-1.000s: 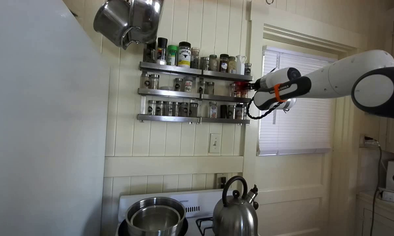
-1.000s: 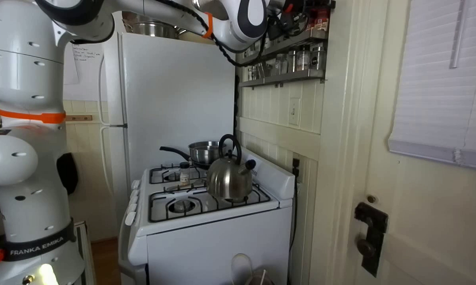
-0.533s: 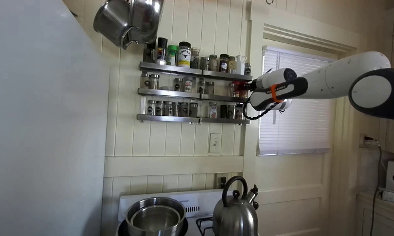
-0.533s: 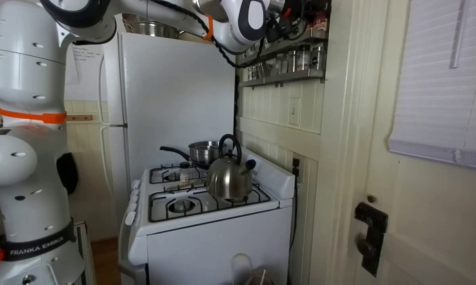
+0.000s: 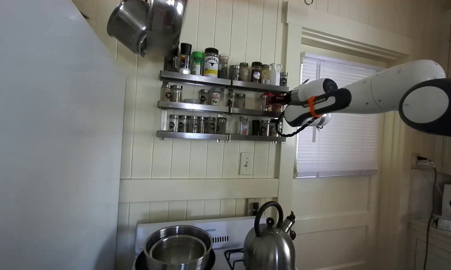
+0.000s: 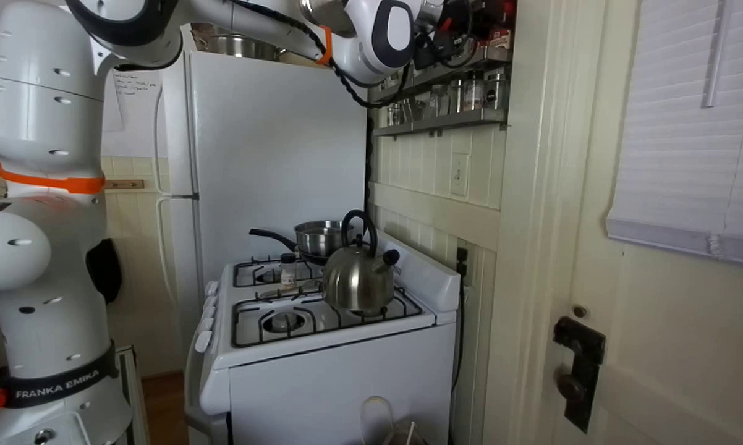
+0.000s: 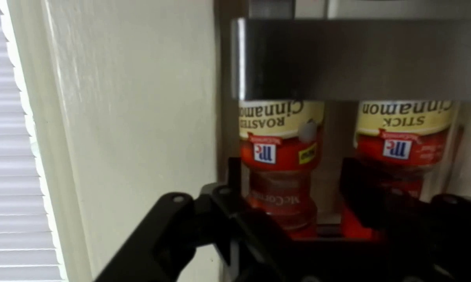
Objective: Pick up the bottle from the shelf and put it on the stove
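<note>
Jaws apart at the bottom of the wrist view, red roasted-cinnamon bottle [image 7: 280,162] between them, on the shelf [image 7: 353,58], stick-cinnamon bottle [image 7: 404,135] at right, white stove [image 6: 340,377] with kettle [image 6: 356,281] at lower centre in an exterior view.

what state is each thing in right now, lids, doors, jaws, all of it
Roasted cinnamon bottle: upright on the spice rack
Jaws: open, either side of that bottle
Stick cinnamon bottle: upright, partly hidden
Kettle: upright on the stove
Front burners: no flame visible
Steel pot: uncovered
Dark-capped spice jar: upright
Refrigerator: doors shut
Window blind: lowered
</note>
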Robot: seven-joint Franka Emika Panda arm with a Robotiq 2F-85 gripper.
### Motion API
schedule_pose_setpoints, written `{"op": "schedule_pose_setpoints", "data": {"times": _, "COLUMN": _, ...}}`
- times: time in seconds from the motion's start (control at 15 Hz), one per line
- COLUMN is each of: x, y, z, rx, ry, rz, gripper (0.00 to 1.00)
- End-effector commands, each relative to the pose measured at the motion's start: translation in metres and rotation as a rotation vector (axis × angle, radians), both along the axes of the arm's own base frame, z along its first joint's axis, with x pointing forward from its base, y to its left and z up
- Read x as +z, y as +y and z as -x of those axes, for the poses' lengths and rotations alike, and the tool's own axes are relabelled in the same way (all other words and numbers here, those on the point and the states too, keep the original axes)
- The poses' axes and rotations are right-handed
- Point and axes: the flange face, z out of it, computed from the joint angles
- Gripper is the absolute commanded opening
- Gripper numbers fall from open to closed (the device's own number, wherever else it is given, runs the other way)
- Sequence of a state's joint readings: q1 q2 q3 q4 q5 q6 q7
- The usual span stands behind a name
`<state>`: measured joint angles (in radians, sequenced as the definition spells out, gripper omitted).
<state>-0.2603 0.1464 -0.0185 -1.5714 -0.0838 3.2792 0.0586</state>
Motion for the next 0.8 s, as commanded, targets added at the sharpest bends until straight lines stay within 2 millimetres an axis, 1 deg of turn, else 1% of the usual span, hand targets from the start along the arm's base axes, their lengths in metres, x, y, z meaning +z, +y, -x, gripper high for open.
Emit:
{"op": "schedule_pose_setpoints", "data": {"times": 0.0, "x": -0.003, "y": -0.002, "z": -0.003, "rx": 0.003, "ry": -0.001, "rz": -0.008, "gripper": 0.37}}
{"op": "schedule_pose_setpoints", "data": {"times": 0.13, "x": -0.003, "y": 0.0, "z": -0.002, "rx": 0.006, "ry": -0.002, "rz": -0.008, "gripper": 0.22}}
{"op": "schedule_pose_setpoints", "data": {"times": 0.4, "x": -0.003, "y": 0.001, "z": 0.004, "rx": 0.007, "ry": -0.004, "rz": -0.014, "gripper": 0.22}}
{"op": "schedule_pose_setpoints", "data": {"times": 0.67, "x": -0.003, "y": -0.014, "z": 0.014, "rx": -0.022, "ry": -0.049, "rz": 0.013, "gripper": 0.22}}
{"op": "schedule_pose_setpoints", "data": {"times": 0.73, "x": -0.002, "y": -0.015, "z": 0.016, "rx": -0.024, "ry": -0.054, "rz": 0.007, "gripper": 0.22}}
